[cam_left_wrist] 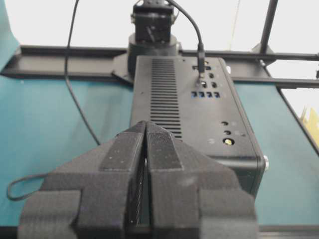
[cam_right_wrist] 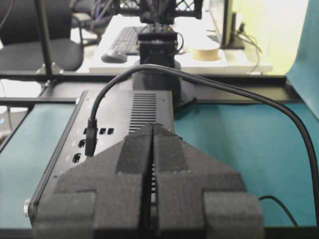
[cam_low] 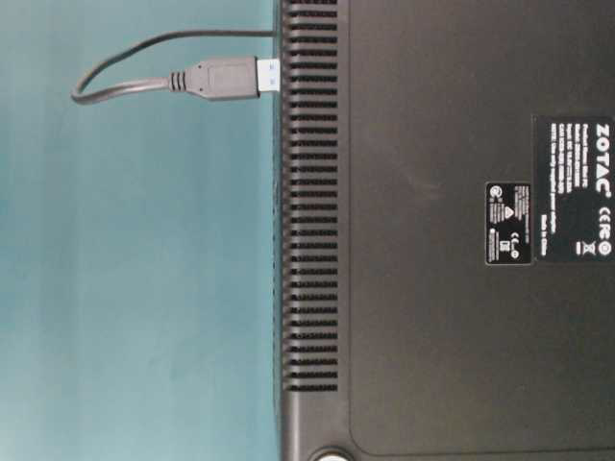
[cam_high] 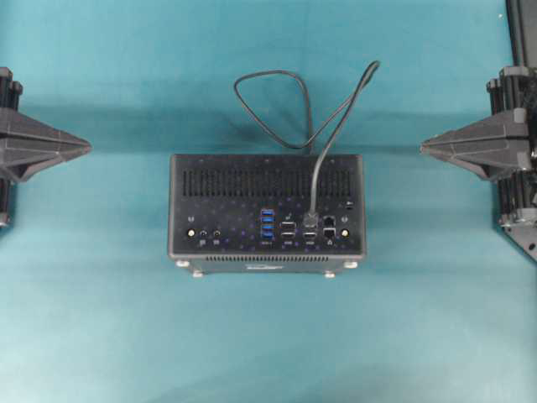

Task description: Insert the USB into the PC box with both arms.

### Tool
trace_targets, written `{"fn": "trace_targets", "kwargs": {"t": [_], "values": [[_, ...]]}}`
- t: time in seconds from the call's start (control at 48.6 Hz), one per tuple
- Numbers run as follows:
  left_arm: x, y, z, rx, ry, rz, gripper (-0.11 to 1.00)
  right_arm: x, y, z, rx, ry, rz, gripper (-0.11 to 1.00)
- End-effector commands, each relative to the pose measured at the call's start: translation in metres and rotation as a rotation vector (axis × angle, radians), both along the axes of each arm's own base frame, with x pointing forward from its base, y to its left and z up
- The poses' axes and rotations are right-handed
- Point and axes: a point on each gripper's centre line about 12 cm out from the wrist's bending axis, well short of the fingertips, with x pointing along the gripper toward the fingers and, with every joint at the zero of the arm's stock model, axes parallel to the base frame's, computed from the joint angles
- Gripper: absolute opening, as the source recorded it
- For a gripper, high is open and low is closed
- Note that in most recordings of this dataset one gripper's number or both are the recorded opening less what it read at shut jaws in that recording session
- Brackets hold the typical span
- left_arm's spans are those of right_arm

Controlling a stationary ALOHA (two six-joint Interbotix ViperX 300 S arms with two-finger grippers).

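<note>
- The PC box (cam_high: 267, 207) lies in the middle of the teal table (cam_high: 101, 319) with its port panel facing up; a row of vent slots runs along the far part of that face and small feet show on its near edge.
- The USB (cam_high: 310, 220) plug stands upright in a port on that panel, just right of the stack of blue ports (cam_high: 268, 227). Its thin black cable rises from the plug, passes over the far edge of the box and loops on the table behind it.
- In the table-level view the plug (cam_low: 216, 79) sits against the box's vented edge, a sliver of blue and grey metal tip showing between plug body and case; how deep it is seated cannot be told.
- The left gripper (cam_high: 84, 147) hangs at the left edge of the overhead view, well apart from the box, its two wedge fingers pressed together on nothing, as its wrist view (cam_left_wrist: 146, 130) shows.
- The right gripper (cam_high: 426, 149) mirrors it at the right edge, fingers likewise pressed together and holding nothing (cam_right_wrist: 152, 130).
- Both arms are cut off by the frame edges in the overhead view.
- The small port labels and the label text on the box's underside (cam_low: 509, 223) are too fine to read, apart from the brand name.
</note>
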Motion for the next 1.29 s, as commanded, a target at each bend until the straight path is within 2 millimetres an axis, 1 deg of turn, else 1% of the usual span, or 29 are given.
{"fn": "trace_targets", "kwargs": {"t": [0.0,0.082,0.144,0.206,0.349,0.473,0.617,0.781,0.904,1.048,1.172,1.274], "values": [[0.004,-0.002,0.021,-0.011,-0.044,-0.011,0.0,0.002,-0.001,0.002,0.014,-0.005,-0.007,0.01],[0.004,-0.002,0.024,-0.025,-0.038,-0.013,0.0,-0.001,-0.003,0.001,0.119,-0.01,-0.016,0.04],[0.005,-0.002,0.023,-0.034,-0.009,-0.012,0.0,-0.003,-0.005,0.004,0.25,-0.016,-0.022,-0.02],[0.006,-0.002,0.02,-0.038,0.031,-0.011,0.0,-0.005,-0.006,0.007,0.315,-0.014,-0.023,-0.04],[0.006,-0.002,0.02,-0.041,0.08,-0.011,0.0,-0.007,-0.003,0.009,0.305,0.067,-0.011,-0.04],[0.008,-0.002,0.02,-0.042,0.138,-0.009,0.0,-0.005,-0.001,0.011,0.307,0.178,-0.008,-0.04],[0.012,-0.003,0.024,-0.042,0.233,-0.01,0.0,0.005,0.003,0.024,0.306,0.309,0.0,-0.04],[0.013,-0.008,0.03,-0.051,0.288,-0.034,0.0,0.025,0.007,0.036,0.323,0.44,0.007,-0.04],[0.013,-0.009,0.026,-0.069,0.322,-0.033,0.0,0.049,0.014,0.039,0.305,0.542,0.023,-0.04],[0.014,-0.009,0.026,-0.075,0.325,-0.032,0.0,0.076,0.028,0.049,0.273,0.651,0.059,-0.04],[0.014,-0.009,0.026,-0.082,0.325,-0.032,0.0,0.091,0.037,0.057,0.26,0.714,0.08,-0.04],[0.014,-0.009,0.026,-0.108,0.324,-0.031,0.0,0.1,0.042,0.064,0.251,0.754,0.094,-0.04]]}}
